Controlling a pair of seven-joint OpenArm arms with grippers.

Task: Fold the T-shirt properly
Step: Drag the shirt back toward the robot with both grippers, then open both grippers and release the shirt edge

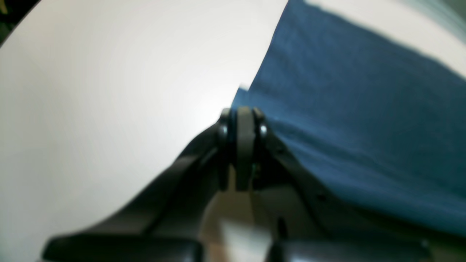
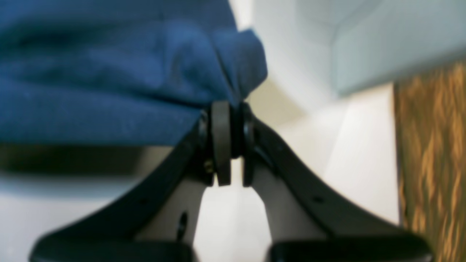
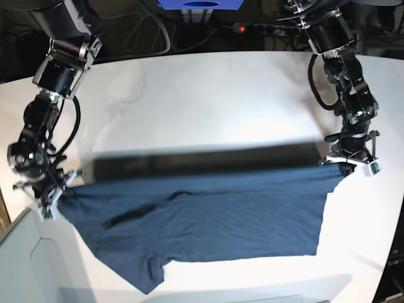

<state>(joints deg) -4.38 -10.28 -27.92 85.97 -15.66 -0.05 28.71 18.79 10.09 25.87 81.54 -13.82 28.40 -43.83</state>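
The dark navy T-shirt hangs stretched between my two grippers above the white table, its lower part lying on the table near the front. My left gripper at the right is shut on one upper corner of the cloth; the left wrist view shows its jaws closed on the blue fabric. My right gripper at the left is shut on the other corner; the right wrist view shows its jaws pinching bunched cloth. A sleeve hangs at the front left.
A light grey bin stands at the front left corner. Cables and a power strip lie behind the table's far edge. The shirt casts a dark shadow on the table behind it.
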